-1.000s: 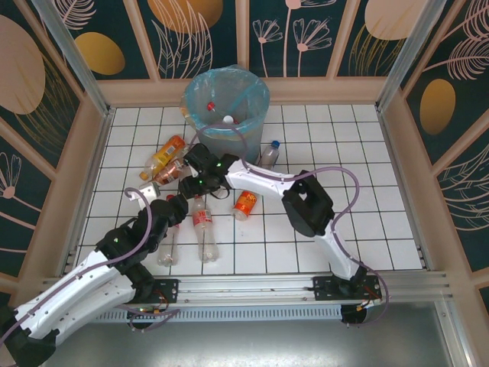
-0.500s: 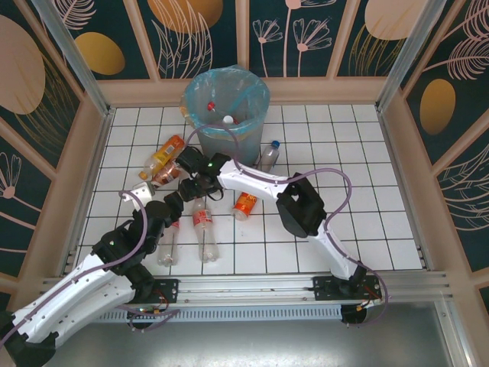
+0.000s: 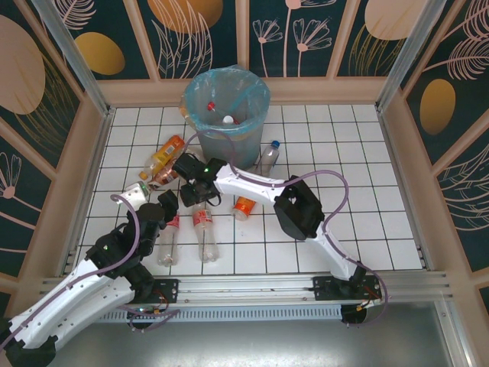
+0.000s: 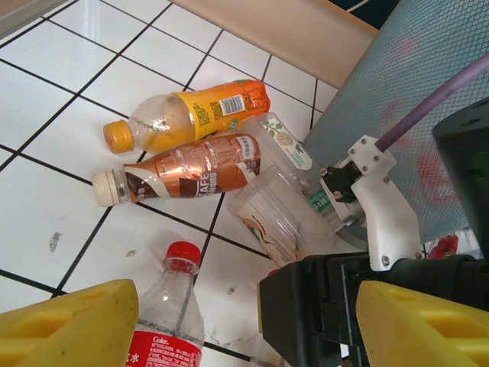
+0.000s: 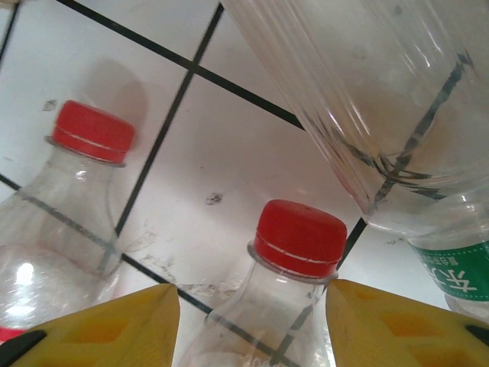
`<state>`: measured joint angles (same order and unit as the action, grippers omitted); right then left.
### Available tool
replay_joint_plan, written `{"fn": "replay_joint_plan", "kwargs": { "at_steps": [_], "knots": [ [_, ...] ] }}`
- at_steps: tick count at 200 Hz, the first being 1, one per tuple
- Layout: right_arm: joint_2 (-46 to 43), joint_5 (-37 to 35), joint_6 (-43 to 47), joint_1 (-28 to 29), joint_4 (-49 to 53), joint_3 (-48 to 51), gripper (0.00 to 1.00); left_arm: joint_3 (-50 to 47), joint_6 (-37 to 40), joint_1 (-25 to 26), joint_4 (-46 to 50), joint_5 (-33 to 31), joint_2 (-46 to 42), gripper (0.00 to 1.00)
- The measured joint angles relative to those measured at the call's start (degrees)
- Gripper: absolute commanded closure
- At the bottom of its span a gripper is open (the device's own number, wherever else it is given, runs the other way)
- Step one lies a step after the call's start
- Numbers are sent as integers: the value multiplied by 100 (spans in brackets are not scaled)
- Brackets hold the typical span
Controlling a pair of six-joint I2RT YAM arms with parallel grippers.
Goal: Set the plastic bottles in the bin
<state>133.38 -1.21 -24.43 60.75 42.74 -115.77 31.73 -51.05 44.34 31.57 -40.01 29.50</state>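
Two clear plastic bottles with red caps lie side by side on the tiled floor (image 3: 170, 233) (image 3: 203, 229). My right gripper (image 5: 252, 325) is open, and its yellow fingers (image 5: 114, 321) straddle the neck of the right-hand bottle (image 5: 299, 237), with a gap on the left side. My left gripper (image 4: 244, 325) stands open just to the left, over the other red-capped bottle (image 4: 172, 302), beside the right arm's black wrist (image 4: 328, 306). An orange bottle (image 4: 191, 115), a brown one (image 4: 183, 172) and a clear one (image 4: 279, 218) lie beyond. The bin (image 3: 226, 103) holds several bottles.
An orange-labelled bottle (image 3: 244, 205) and a clear blue-capped bottle (image 3: 269, 155) lie right of the grippers. The bin wall (image 4: 412, 92) rises close on the right in the left wrist view. Wooden walls (image 3: 92, 153) fence the floor.
My right gripper has dropped toward the near side onto the bottle's neck and its jaws have narrowed. My left gripper has shifted a little to the left.
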Motion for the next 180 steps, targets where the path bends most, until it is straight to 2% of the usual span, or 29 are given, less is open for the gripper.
{"fn": "replay_joint_plan", "kwargs": {
  "at_steps": [51, 92, 180],
  "knots": [
    [409, -28, -17, -2, 24, -13, 47, 0, 0, 0, 0, 4, -7, 24],
    [446, -24, -42, -42, 46, -101, 60, 0, 50, 0, -2, 4, -33, 24],
    [391, -33, 24, -33, 138, -234, 79, 90, 240, 0, -4, -22, 4, 24]
  ]
}}
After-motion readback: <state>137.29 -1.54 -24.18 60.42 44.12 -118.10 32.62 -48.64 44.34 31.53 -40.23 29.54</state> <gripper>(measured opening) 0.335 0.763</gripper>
